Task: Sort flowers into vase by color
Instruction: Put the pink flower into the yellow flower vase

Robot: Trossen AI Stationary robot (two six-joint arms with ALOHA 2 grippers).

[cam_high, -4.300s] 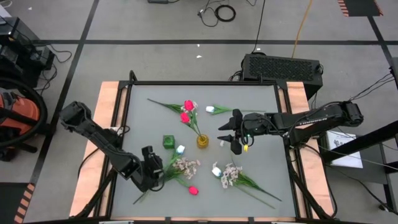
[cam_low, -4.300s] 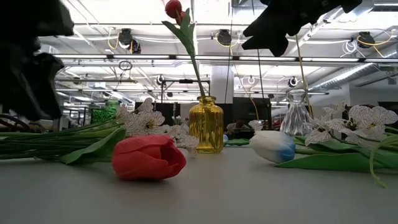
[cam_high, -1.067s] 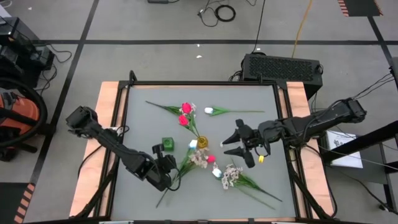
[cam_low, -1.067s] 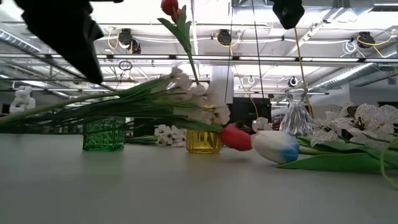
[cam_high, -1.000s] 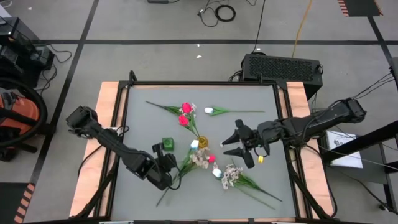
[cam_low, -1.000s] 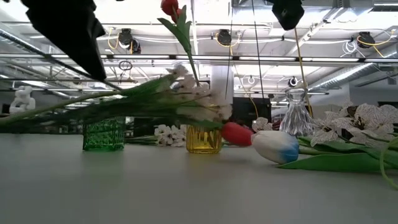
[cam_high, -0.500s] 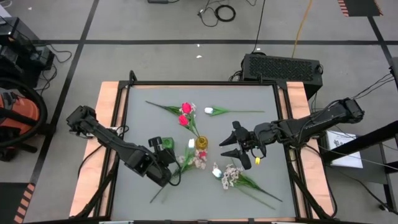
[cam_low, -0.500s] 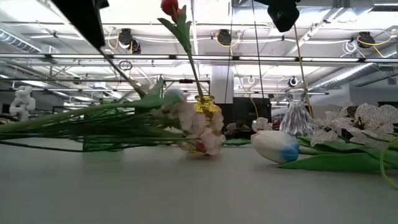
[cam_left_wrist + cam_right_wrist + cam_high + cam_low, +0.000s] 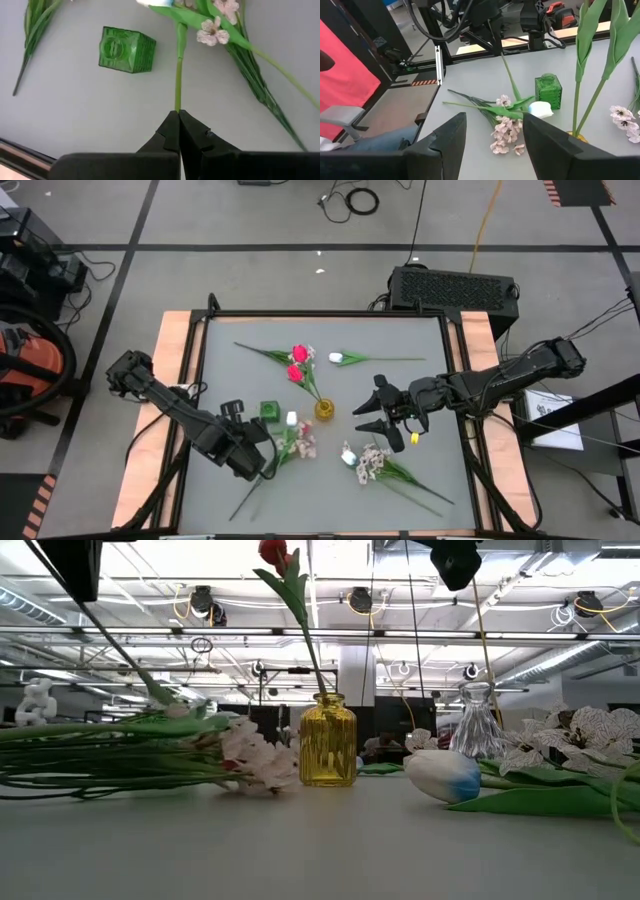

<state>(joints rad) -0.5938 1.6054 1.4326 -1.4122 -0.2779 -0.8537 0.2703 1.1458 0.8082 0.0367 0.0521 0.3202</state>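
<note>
The left pincer clamps a white tulip's green stem beside the square green glass vase, while the right pincer hovers half-spread near the amber glass vase.

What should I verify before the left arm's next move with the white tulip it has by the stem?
1. Left gripper shut on the white artificial tulip at its green stem's end: ok.
2. Only that stem pinched; the spray of pale blossoms lies beside it: ok in the left wrist view.
3. Green square glass vase upright, mouth free: ok.
4. Tulip lined up over a vase: not ok; it hangs steeply, head down, beside the green one.
5. Right gripper open, empty, clear of the flowers: ok.
6. Yellow ribbed glass vase upright: ok.
</note>
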